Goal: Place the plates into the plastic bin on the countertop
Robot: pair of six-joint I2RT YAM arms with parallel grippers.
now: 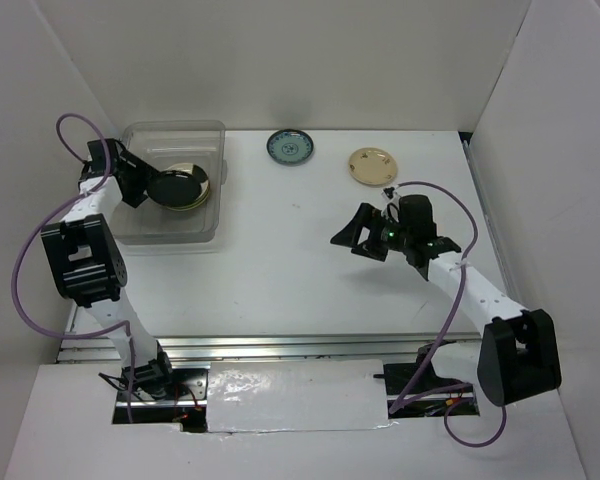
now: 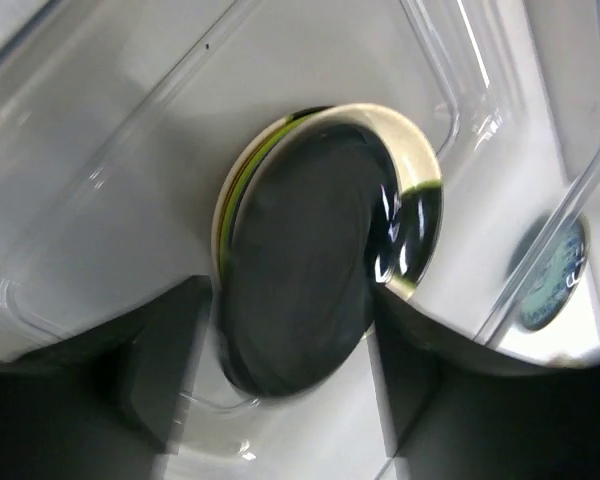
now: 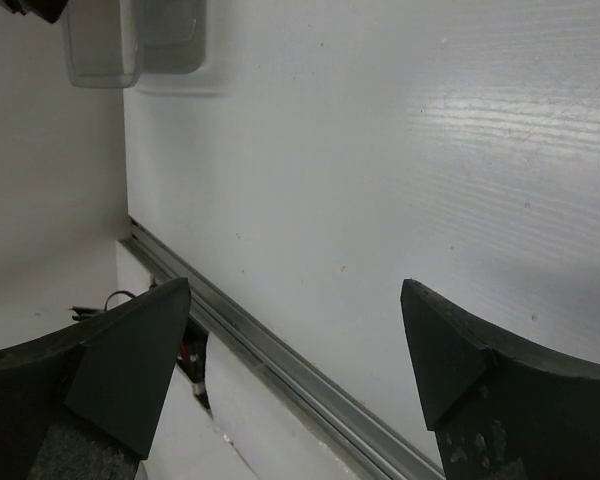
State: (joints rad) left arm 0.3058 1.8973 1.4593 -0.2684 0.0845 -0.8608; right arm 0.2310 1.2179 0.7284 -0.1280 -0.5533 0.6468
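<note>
Plates (image 1: 289,147) on white countertop (image 1: 300,270), white walls (image 1: 280,60) around.
Left gripper (image 1: 145,185) opens at black plate (image 1: 175,187) inside plastic bin (image 1: 175,125); right gripper (image 3: 295,300) gapes empty.

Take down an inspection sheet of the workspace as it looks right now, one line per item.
Surface: white countertop, metal rail along the near edge.
Job's things: black plate lying on a stack of plates inside the plastic bin; blue-patterned plate and cream plate lie outside it.
Clutter: nothing seen.
Grippers: left gripper open at the black plate; right gripper open, empty.
Cables: purple cables loop off both arms.
Surroundings: white walls.
</note>
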